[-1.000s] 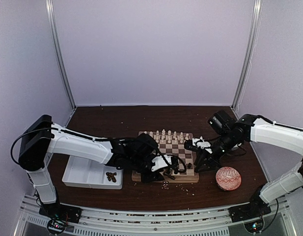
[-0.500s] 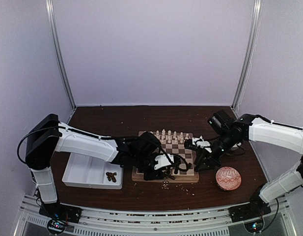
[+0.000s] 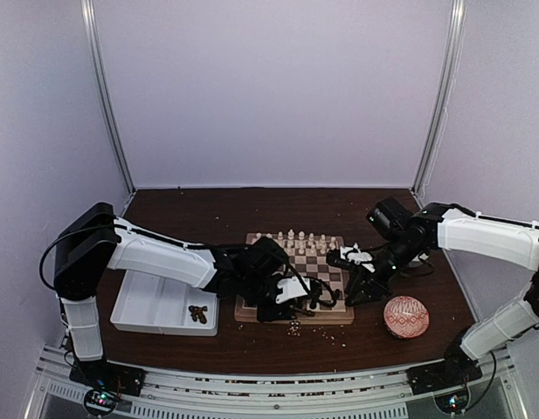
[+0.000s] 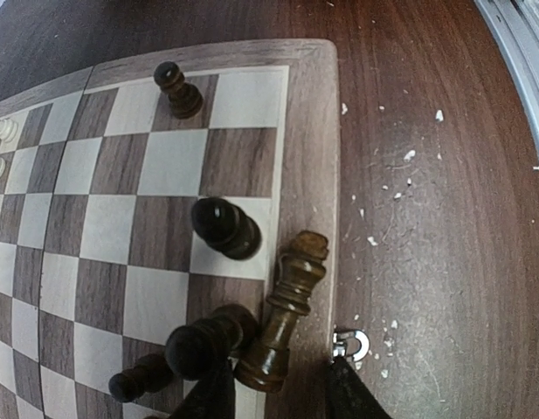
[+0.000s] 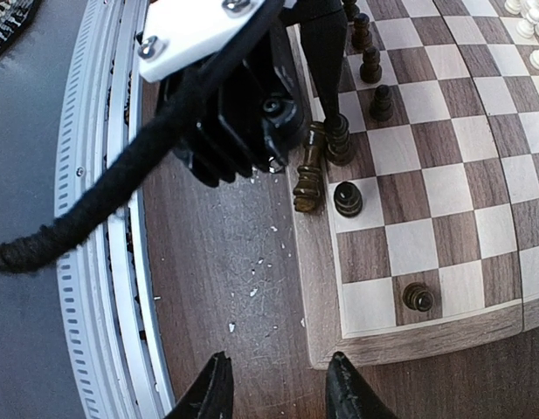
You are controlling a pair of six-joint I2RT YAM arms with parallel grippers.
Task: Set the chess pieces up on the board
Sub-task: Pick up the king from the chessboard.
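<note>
Brown turned wood marks the piece in play. A tall brown piece (image 4: 288, 301) is seen at the near edge of the board (image 4: 147, 175), not upright. It is leaned far over or laid down, which cannot be told, with its foot at the inner edge of the tan border and its head out over that border.

The left tool (image 4: 282, 388) is held over the foot with the jaws apart, wider than the foot. The piece is therefore judged not to be clamped, though contact with one finger cannot be ruled out.

Compared with a second ago, the left arm has been stretched further to the right along the near row. Its tool has been carried a little toward the near right corner, while the right arm has hardly been moved. The right tool (image 5: 278, 388) is held wide and empty just off the board's right edge, over the surface (image 5: 225, 262) strewn with crumbs (image 4: 410, 155).

Several dark pieces (image 4: 224, 229) are stood on near squares beside the brown one, and the cream pieces (image 3: 291, 236) are lined along the far row. A few dark ones are seen in the tray (image 3: 147, 305).

The shift is taken to mean a placement under way but unfinished. The brown piece has yet to be righted on its square, and more of the dark set has yet to be fetched.
</note>
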